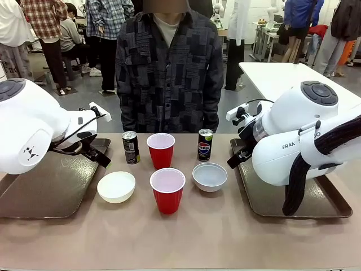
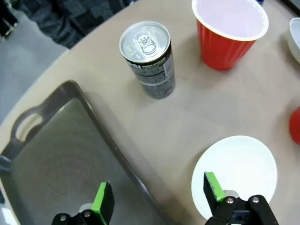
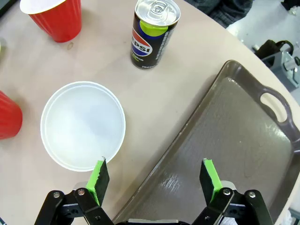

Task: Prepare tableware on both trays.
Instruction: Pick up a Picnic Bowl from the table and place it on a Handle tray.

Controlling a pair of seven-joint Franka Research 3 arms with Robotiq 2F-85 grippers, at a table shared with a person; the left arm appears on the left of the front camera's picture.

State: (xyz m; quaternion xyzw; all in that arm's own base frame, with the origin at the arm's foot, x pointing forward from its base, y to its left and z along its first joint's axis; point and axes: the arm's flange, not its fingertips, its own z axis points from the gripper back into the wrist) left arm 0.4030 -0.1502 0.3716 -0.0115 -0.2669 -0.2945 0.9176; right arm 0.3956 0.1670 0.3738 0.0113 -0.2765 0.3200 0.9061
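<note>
My left gripper [image 2: 158, 191] and right gripper [image 3: 154, 176] gape wide, empty, each over the inner rim of a dark brown plastic tray [image 1: 51, 192]; red plastic cups [image 1: 167, 189], white bowls [image 1: 116, 186] and dark cans [image 1: 205, 144] stand between on the worktop [image 1: 197, 237].

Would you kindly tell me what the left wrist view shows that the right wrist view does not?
The left wrist view has the left tool, open, over the rim of the left tray, with the left can and the left bowl. The right wrist view has the right tool, open, over the right tray, with the Pepsi-logo can and the right bowl in full. Both share the tan table, the far red cup, and the near red cup as a sliver at the edge.
</note>
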